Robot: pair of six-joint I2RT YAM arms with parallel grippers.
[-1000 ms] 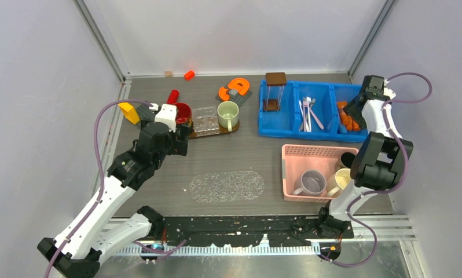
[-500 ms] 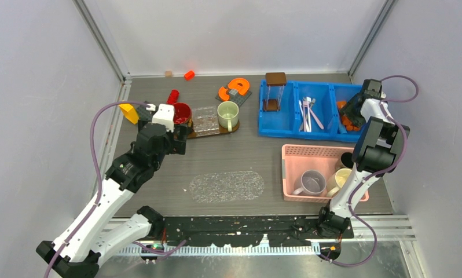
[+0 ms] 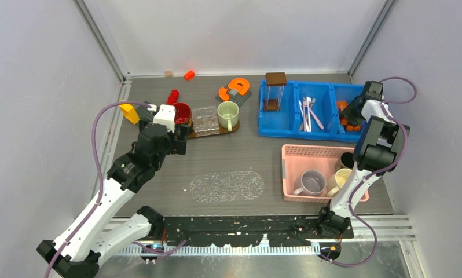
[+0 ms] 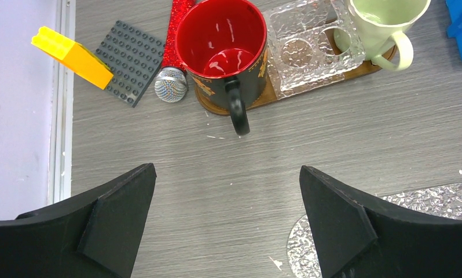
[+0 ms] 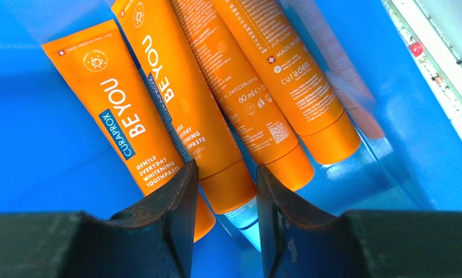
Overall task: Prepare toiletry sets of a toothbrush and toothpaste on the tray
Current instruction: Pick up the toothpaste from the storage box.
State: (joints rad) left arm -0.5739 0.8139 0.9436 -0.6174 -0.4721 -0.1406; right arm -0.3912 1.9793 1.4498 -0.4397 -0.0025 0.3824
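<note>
**Right pincer** [image 5: 226, 169], wrist view. It is down inside the end compartment of a blue plastic bin [image 5: 37, 150]. Four orange plastic toothpaste tubes [image 5: 257, 75] lie side by side ahead of it, cap ends toward the pincer.
- The second tube [image 5: 205, 116] from the pincer's left runs in between the two black fingers [image 5: 165, 231].
- Its shoulder fills the gap and the pads sit tight to both flanks. Real pinch or bare touch: cannot tell.
- Its orange cap is in plain view between the fingertips.
- Further to the pincer's right is a fifth orange shape, blurred against the bin wall. Tube or reflection: cannot make out.

**Top view.** This pincer is mostly hidden by its own arm. Slim white and pale pink toothbrushes [image 3: 307, 114] lie in the next compartment, on the pincer's left. Their heads are too small to read.

**Left pincer** [image 4: 226, 168]. The fingers are spread wide with nothing between them, over the grey table [image 4: 217, 191]. Their bases are cut off by the lower frame edge.
- Straight ahead stands a black mug with a red inside [image 4: 226, 52], its handle pointing back at the pincer. It stands on a thin brown tray [image 4: 263, 99].
- Ahead and to the pincer's right on the tray is a clear textured glass block with round wells [image 4: 310, 49].
- Beyond that is a pale green mug [image 4: 385, 23], cut off at the top edge.
- The tray is mostly hidden under these.
</note>
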